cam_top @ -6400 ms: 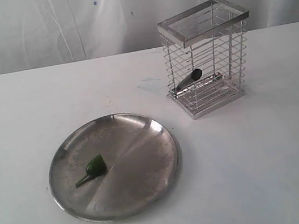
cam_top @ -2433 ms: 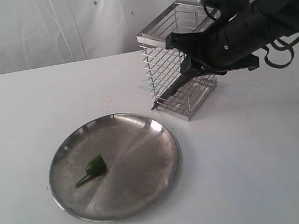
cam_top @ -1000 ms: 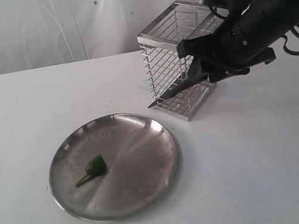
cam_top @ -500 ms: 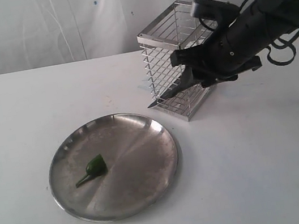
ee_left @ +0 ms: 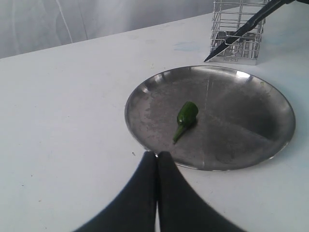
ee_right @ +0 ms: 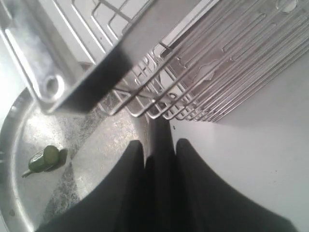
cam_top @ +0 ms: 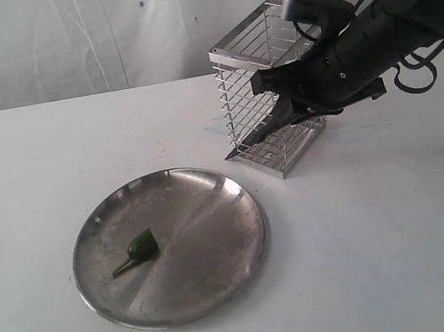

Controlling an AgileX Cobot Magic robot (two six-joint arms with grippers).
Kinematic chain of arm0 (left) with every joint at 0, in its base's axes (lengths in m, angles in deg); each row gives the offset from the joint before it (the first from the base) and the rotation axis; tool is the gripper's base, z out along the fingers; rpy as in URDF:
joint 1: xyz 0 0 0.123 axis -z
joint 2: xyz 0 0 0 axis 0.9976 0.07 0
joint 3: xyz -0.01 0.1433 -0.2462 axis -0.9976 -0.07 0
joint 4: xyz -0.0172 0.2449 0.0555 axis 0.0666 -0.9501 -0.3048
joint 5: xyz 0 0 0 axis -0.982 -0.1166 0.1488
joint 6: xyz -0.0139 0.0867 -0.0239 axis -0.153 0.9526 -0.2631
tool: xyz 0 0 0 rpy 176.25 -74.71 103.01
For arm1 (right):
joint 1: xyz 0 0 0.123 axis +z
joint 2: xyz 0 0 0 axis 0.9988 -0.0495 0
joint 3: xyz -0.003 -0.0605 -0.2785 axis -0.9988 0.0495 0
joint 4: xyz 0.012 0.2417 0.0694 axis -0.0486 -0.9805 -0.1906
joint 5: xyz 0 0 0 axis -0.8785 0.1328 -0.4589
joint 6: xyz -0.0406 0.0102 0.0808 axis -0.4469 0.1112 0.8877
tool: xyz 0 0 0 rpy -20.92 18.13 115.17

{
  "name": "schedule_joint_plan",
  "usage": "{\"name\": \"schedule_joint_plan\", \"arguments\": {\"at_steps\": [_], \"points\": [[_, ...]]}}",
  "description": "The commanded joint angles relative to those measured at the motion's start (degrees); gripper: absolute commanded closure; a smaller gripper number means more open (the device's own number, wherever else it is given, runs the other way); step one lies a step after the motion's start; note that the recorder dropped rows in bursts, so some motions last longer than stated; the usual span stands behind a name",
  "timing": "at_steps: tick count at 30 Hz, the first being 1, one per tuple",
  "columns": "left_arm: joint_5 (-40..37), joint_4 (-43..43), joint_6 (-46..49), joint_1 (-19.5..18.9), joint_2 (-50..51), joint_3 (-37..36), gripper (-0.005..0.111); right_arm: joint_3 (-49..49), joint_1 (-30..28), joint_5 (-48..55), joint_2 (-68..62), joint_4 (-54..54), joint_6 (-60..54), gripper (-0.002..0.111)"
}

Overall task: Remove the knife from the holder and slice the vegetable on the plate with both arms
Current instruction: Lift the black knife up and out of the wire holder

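Observation:
My right gripper [cam_top: 284, 111] is shut on the knife [cam_top: 251, 138] by its black handle, right in front of the wire holder [cam_top: 262, 74]. The dark blade slants down to the left through the holder's wires, its tip just off the holder's base. In the right wrist view the knife [ee_right: 161, 133] sits between my fingers [ee_right: 136, 151]. The green vegetable [cam_top: 140, 248] lies on the left part of the steel plate [cam_top: 208, 236]. My left gripper [ee_left: 157, 155] is shut and empty, hovering by the plate's rim [ee_left: 145, 140], apart from the vegetable [ee_left: 186, 113]. The exterior view does not show it.
The holder [ee_right: 231, 63] stands tilted on the white table [cam_top: 391, 257], just beyond the plate's far right rim. A white curtain [cam_top: 56, 40] hangs behind the table. The right arm [cam_top: 400, 8] stretches in from the right.
The right gripper's fingers have drawn in onto the knife handle. The holder and the knife tip have shifted slightly right. Plate and vegetable have not moved.

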Motion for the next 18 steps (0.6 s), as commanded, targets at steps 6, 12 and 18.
{"name": "schedule_joint_plan", "arguments": {"at_steps": [6,12,18], "points": [[0.2,0.7,0.0,0.0,-0.2,-0.2,0.107,-3.7,-0.3,0.3,4.8,6.3,-2.2,0.108],[0.2,0.7,0.0,0.0,-0.2,-0.2,0.107,-4.2,-0.3,1.1,9.0,7.3,-2.2,0.108],[0.2,0.7,0.0,0.0,-0.2,-0.2,0.107,-4.2,-0.3,3.9,13.3,9.7,-1.9,0.108]]}}
